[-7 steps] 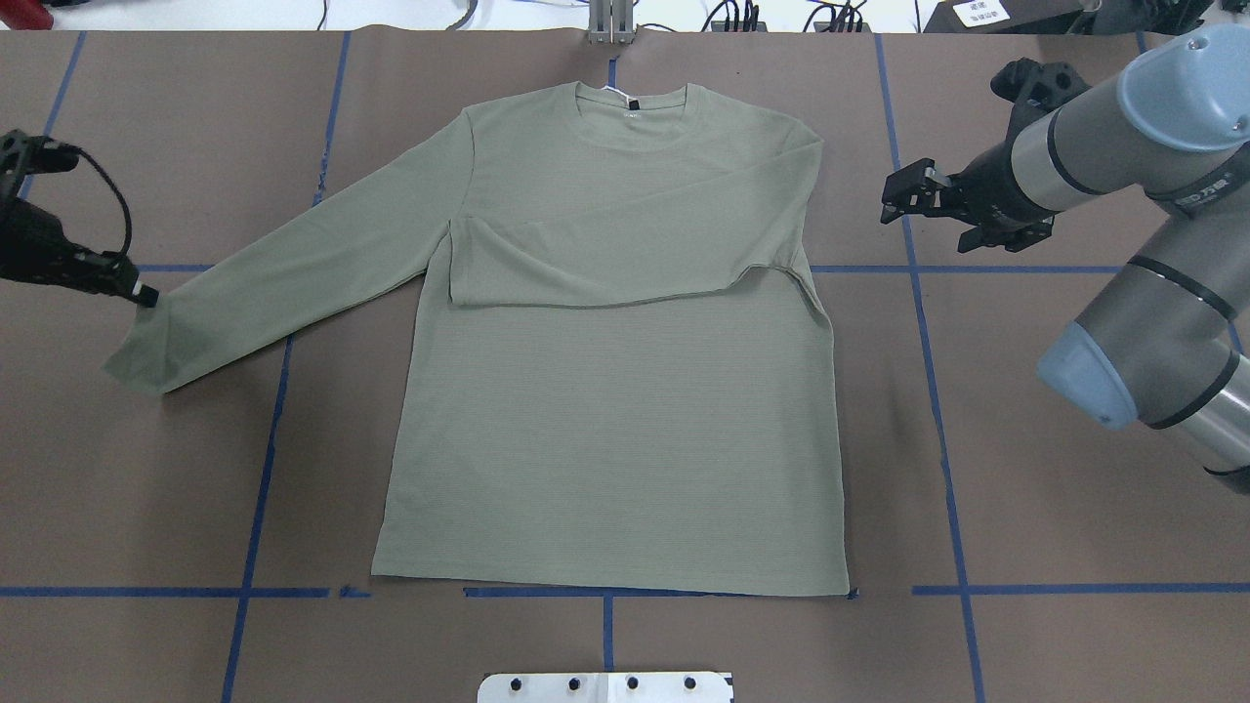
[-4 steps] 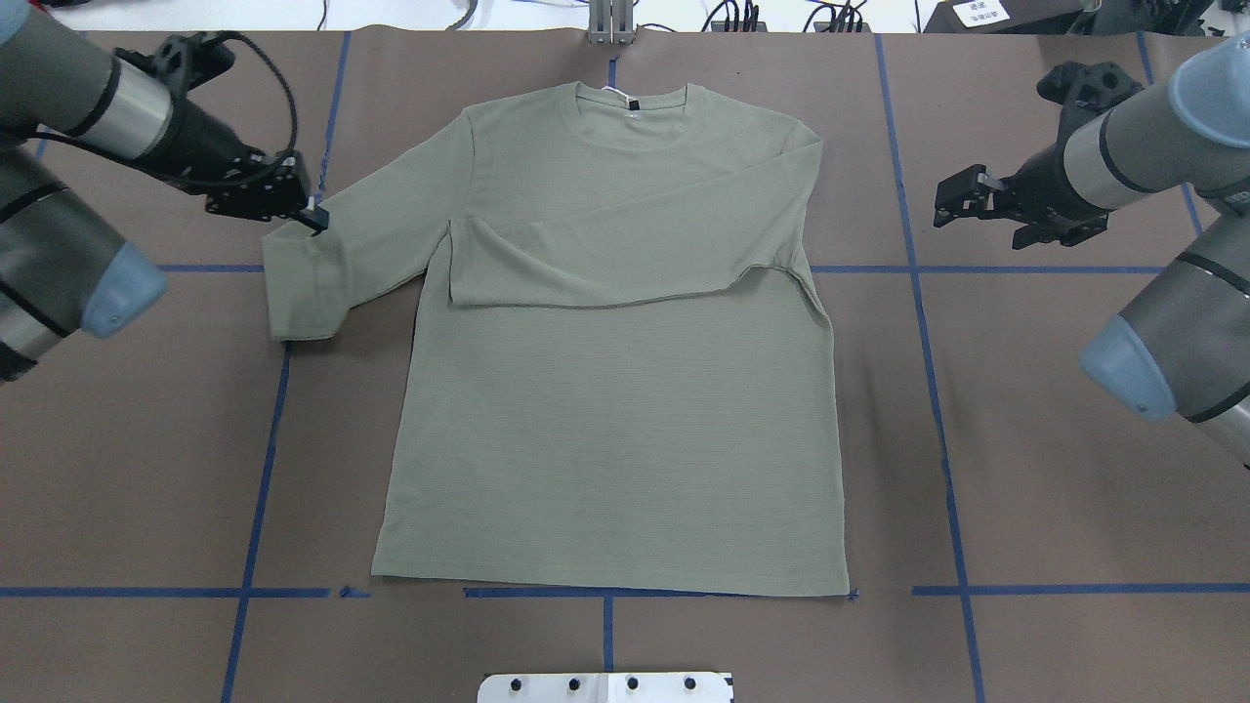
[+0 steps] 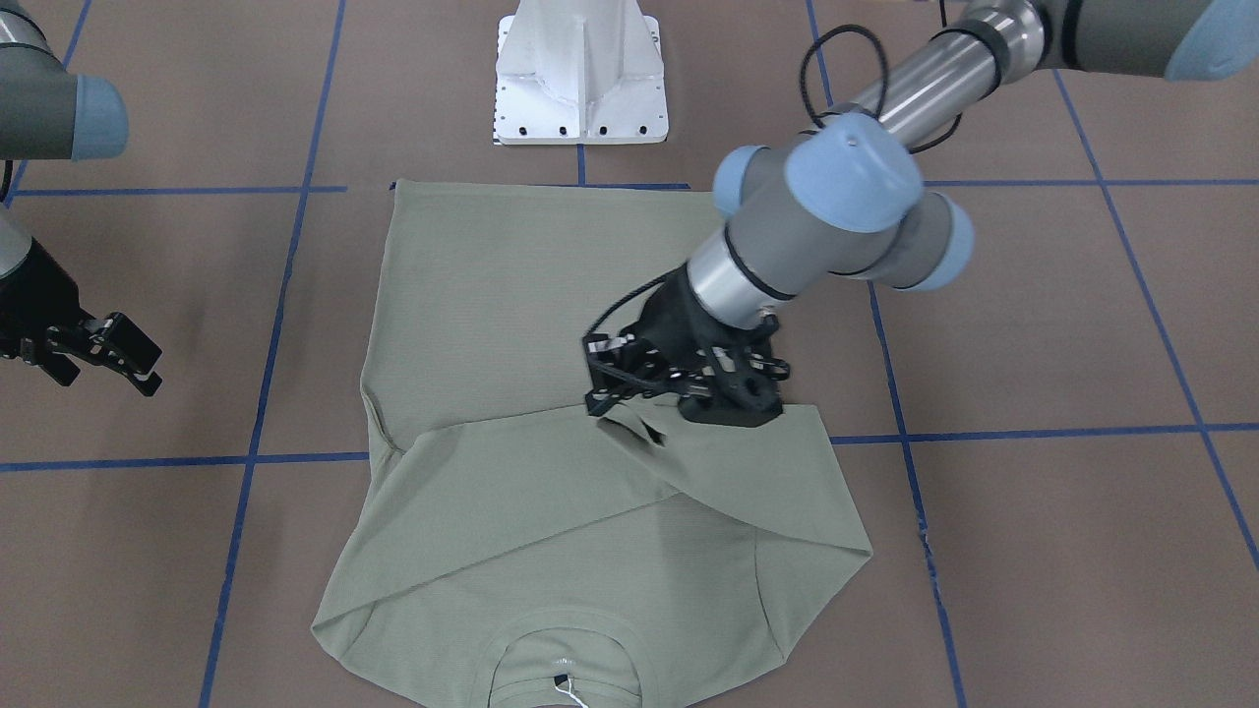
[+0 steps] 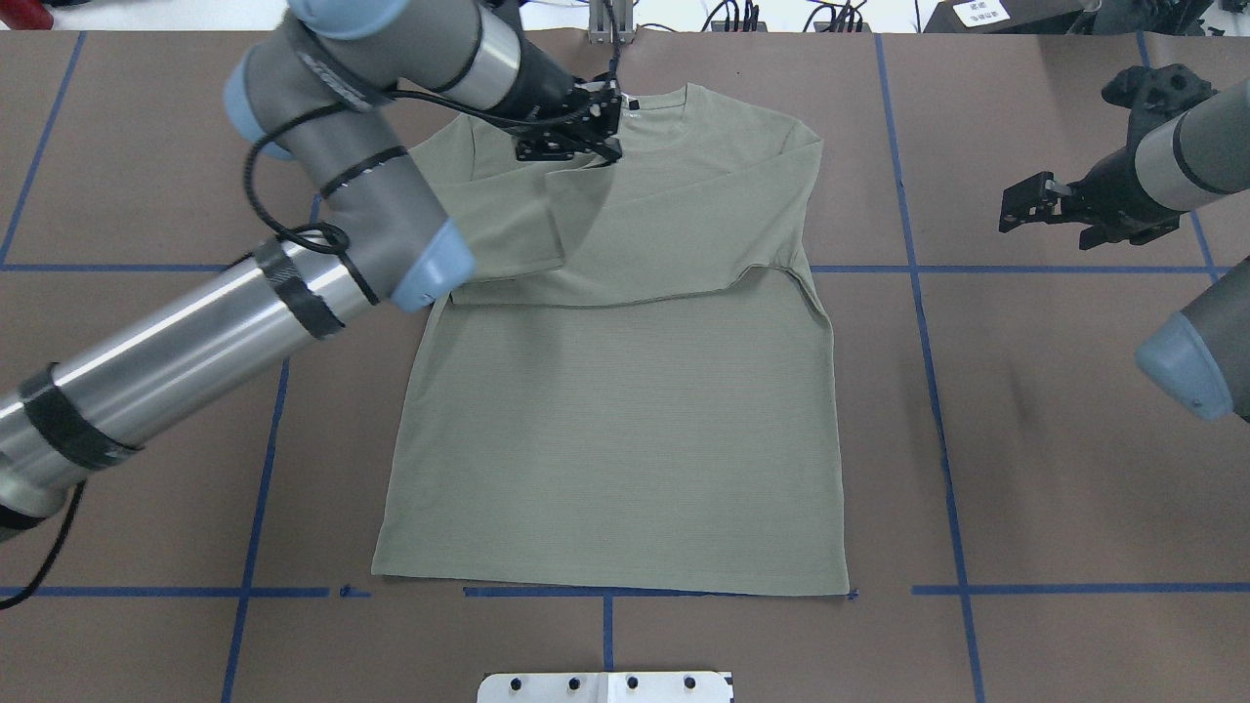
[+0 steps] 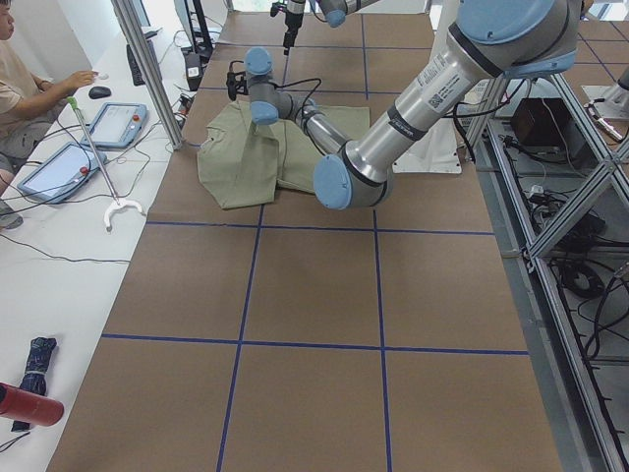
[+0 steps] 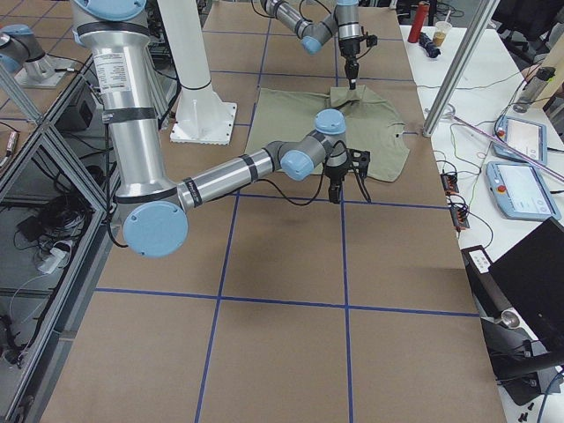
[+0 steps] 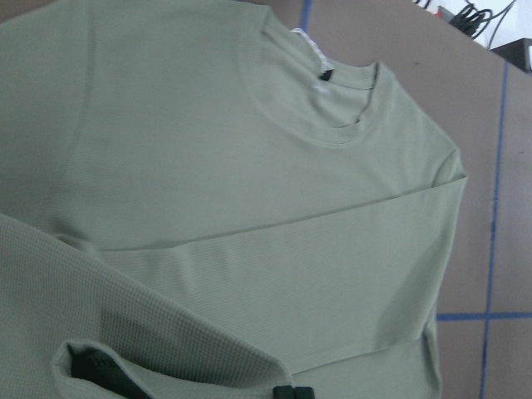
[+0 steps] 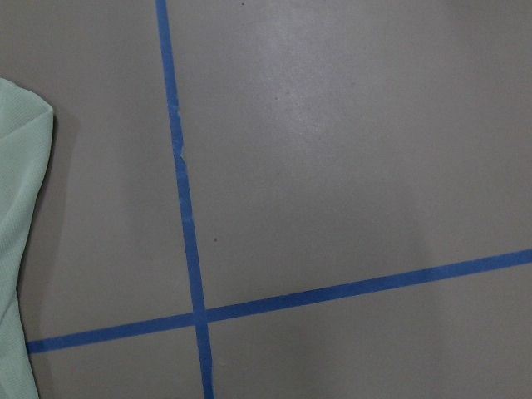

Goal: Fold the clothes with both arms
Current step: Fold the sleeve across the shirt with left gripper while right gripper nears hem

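Observation:
The sage-green shirt [image 4: 625, 410] lies flat and face up on the brown table, collar at the far edge. Its right sleeve is folded across the chest. My left gripper [image 4: 605, 154] is shut on the left sleeve's cuff [image 3: 639, 430] and holds it high above the chest, below the collar, so that the sleeve is doubled over the body. The left wrist view shows the collar with its white tag string [image 7: 320, 79]. My right gripper [image 4: 1023, 207] is open and empty over bare table to the right of the shirt; it also shows in the front-facing view [image 3: 108, 356].
Blue tape lines [image 4: 928, 371] grid the table. The white pedestal base [image 3: 580, 79] stands at the near edge behind the shirt's hem. A metal post [image 4: 610, 20] rises at the far edge. An operator [image 5: 20, 88] sits with tablets at a side bench.
My left arm has carried the sleeve cuff from the table's left side up and rightward over the chest near the collar. My right gripper has drawn back further to the right.

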`<state>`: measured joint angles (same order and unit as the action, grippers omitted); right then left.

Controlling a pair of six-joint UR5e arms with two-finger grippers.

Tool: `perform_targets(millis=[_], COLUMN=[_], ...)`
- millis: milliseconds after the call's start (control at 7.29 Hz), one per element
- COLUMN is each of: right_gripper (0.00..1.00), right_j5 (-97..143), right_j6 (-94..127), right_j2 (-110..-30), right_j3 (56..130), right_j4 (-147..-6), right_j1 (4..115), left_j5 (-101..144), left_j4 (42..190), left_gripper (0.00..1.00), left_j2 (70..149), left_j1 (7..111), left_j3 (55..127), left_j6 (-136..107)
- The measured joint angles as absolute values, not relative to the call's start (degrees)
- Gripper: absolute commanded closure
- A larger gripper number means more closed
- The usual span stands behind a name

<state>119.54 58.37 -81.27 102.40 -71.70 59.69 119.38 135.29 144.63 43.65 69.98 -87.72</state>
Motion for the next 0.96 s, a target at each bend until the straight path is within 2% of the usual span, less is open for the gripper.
perform_targets(millis=[411,823,960], right_gripper=[0.0,0.0,0.0], right_j5=[120.1,121.6,122.4], right_j6=[58.2,58.0,57.9], right_j2=[-81.7,-82.9,-83.4], right_j3=[102.5,102.5,102.6], right_j4=[-71.6,-70.1,-69.7], right_j1=[60.3,61.3,61.8], left_j5=[105.7,98.4,97.3], left_j4=[143.8,147.3,147.8], left_gripper=[1.0,1.0,0.91], left_j2=[153.2,156.4,158.1], left_j1=[34.3,29.5,28.8], left_j3=[59.2,53.7,51.3], left_j6=[-89.8,-89.7,-89.7])
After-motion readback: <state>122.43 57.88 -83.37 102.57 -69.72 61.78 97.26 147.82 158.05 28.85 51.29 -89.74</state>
